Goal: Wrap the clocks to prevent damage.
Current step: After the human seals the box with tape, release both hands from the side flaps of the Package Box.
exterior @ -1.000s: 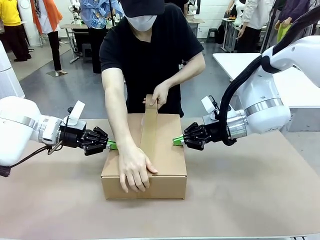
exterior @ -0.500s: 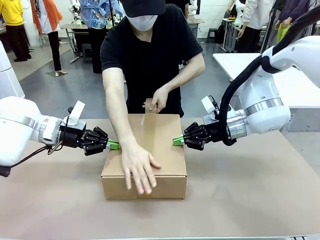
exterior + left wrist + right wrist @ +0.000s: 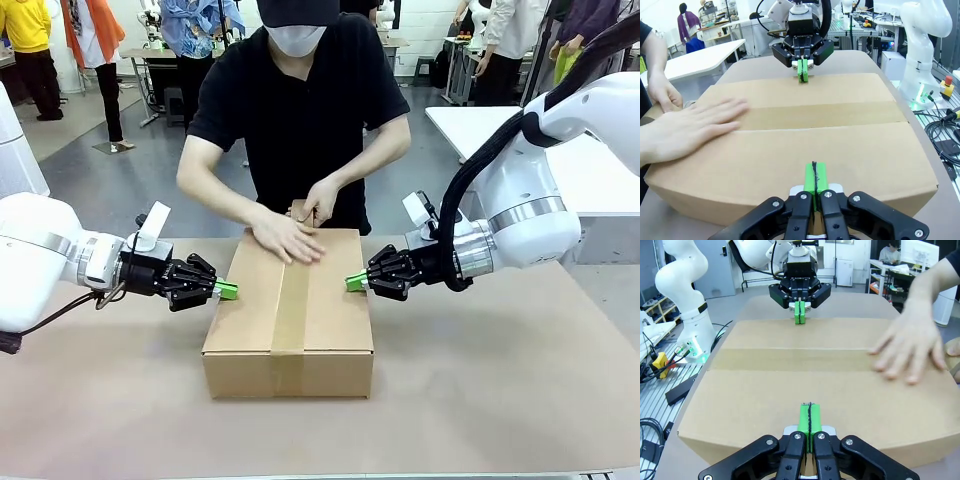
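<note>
Sealing stage of the wrapping task. My left gripper [image 3: 226, 290] and my right gripper [image 3: 355, 282] each have their green pads pressed together, nothing pinched between them, tips set on the lid just inside opposite side edges of the cardboard box [image 3: 330, 310], which lies directly ahead of both and between them on the brown table [image 3: 500, 400]; the clocks are presumably inside, unseen. A strip of brown tape [image 3: 290, 315] runs along the lid seam and over the near wall. The person's hands [image 3: 285, 238] press at the far end of the seam, well beyond my fingertips. Compared with half a second ago, the hand that lay on the lid's near end has travelled to the far edge, leaving the tape exposed; my grippers have stayed put. Next, I judge, I should keep bracing steadily until the tape is cut.
</note>
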